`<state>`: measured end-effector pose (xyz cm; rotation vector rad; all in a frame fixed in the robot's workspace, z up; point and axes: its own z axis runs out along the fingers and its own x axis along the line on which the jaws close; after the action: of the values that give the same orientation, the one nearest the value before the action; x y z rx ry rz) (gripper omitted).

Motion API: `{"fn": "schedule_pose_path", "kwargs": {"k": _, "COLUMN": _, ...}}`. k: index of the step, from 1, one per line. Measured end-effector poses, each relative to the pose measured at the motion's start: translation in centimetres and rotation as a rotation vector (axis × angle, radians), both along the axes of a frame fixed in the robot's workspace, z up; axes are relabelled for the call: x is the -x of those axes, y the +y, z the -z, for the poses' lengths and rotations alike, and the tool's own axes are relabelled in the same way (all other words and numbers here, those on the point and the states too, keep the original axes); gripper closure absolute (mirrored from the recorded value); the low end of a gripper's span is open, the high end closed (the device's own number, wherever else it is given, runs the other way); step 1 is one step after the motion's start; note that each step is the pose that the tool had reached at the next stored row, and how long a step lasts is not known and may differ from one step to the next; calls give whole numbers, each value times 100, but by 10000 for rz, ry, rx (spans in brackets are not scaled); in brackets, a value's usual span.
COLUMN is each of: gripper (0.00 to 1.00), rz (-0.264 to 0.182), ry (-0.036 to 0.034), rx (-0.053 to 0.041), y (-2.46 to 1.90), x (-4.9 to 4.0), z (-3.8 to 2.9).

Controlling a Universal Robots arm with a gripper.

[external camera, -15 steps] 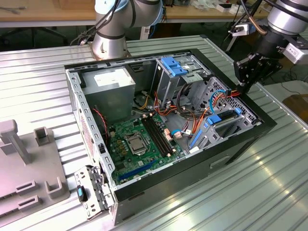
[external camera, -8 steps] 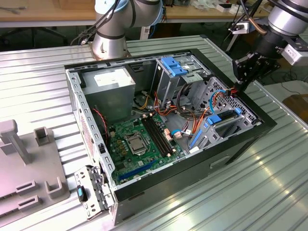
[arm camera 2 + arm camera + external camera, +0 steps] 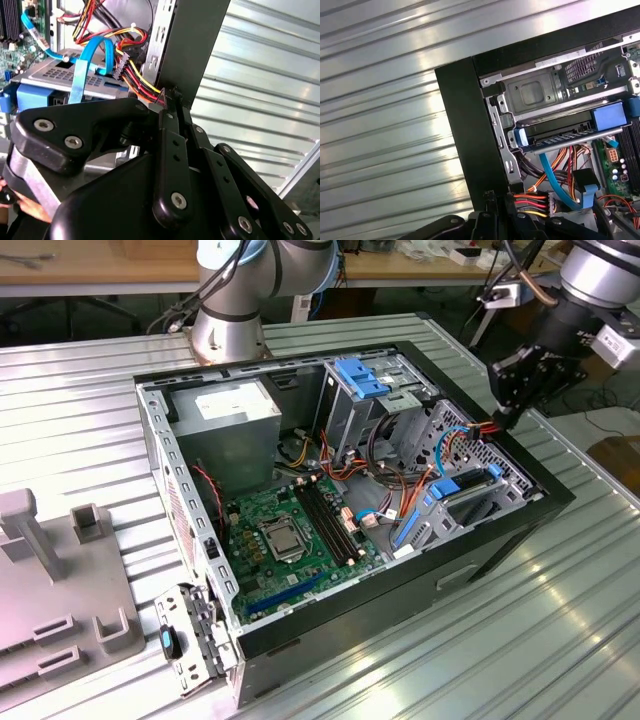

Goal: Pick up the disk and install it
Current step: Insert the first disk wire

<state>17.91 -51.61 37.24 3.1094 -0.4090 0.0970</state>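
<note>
Ribbed metal table (image 3: 560,640) carrying it all. Toward its far edge, an open computer case (image 3: 500,540), laid on its side with the panel off, probably to turn the inside upward for reach from above. Just beyond the case's far edge, the arm's base (image 3: 228,330), seemingly set there to put every corner of the case within reach.

Inside the case, in the corner at the exterior view's right, a metal drive cage (image 3: 440,425), slots facing the motherboard (image 3: 290,530), likely to let a drive slide in sideways along the rails.

In the cage's lower slot, the disk (image 3: 478,488), lying level and parallel to the case's rim, free of any grip. Judged seated or very nearly so, carried by the rails alone. In the first wrist view, the disk (image 3: 560,136) seen edge-on: a flat, dark grey-black slab, long and thin, framed in bright blue plastic, with a broad blue tab (image 3: 610,116) at the end toward the motherboard and a smaller blue piece at the end by the case wall.

Over the case's rim at that same corner, the gripper (image 3: 507,418) (image 3: 171,95) (image 3: 501,197), fingers drawn together with nothing of the disk between them, tips closed on a bundle of red, yellow and black power wires (image 3: 530,200). Close by, a flat blue data cable (image 3: 550,175), looping loose under the disk.
</note>
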Motion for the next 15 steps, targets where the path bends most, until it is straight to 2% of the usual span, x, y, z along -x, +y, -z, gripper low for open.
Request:
{"fn": "schedule_pose_path", "kwargs": {"k": 1, "gripper": 83, "rz": 34, "ry": 0, "rx": 32, "y": -1, "x": 0, "z": 0}}
{"fn": "schedule_pose_path", "kwargs": {"k": 3, "gripper": 83, "rz": 192, "ry": 1, "rx": 41, "y": -1, "x": 0, "z": -1}}
{"fn": "schedule_pose_path", "kwargs": {"k": 15, "gripper": 83, "rz": 2053, "ry": 5, "rx": 42, "y": 0, "x": 0, "z": 5}}
